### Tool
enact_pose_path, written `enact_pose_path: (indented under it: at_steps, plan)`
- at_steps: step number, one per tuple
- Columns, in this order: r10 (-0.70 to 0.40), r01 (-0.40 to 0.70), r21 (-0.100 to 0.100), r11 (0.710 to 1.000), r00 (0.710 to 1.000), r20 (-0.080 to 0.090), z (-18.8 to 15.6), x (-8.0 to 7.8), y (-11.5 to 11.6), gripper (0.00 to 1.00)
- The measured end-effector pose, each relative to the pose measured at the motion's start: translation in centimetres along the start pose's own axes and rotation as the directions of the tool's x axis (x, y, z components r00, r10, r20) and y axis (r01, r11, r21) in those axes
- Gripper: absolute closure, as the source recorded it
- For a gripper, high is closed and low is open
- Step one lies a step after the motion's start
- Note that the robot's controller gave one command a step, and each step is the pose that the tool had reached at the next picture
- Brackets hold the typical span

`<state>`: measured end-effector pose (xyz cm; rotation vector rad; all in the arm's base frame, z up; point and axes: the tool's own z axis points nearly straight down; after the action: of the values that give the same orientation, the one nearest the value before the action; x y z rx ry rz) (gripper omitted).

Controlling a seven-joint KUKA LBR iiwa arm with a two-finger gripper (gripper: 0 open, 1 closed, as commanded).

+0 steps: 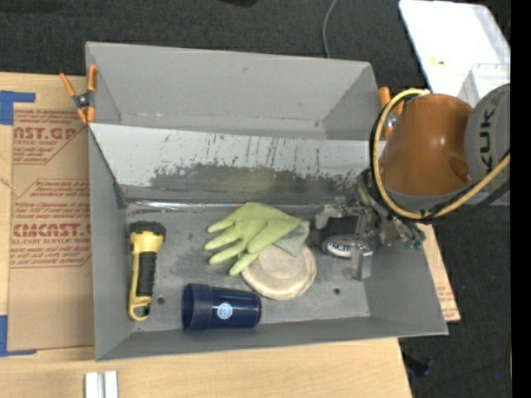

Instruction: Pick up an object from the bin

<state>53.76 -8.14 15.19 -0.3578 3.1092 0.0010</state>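
With the gripper (358,240) low at the right end of the bin (249,98), open or closed I cannot tell, a slightly off-centre grasp could push the small dark round object (338,246) beside it left against the beige disc (280,276).

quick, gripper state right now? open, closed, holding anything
Gripper: cannot be told whether open or closed. It sits low at the right end of the bin, next to a small round dark thing.
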Motion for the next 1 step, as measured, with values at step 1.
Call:
enact_pose_path:
  at_steps: [1]
  plan:
    - [-0.015, 0.015, 0.001, 1.0, 1.0, -0.002, 1.31, -0.56, -0.63, 0.0]
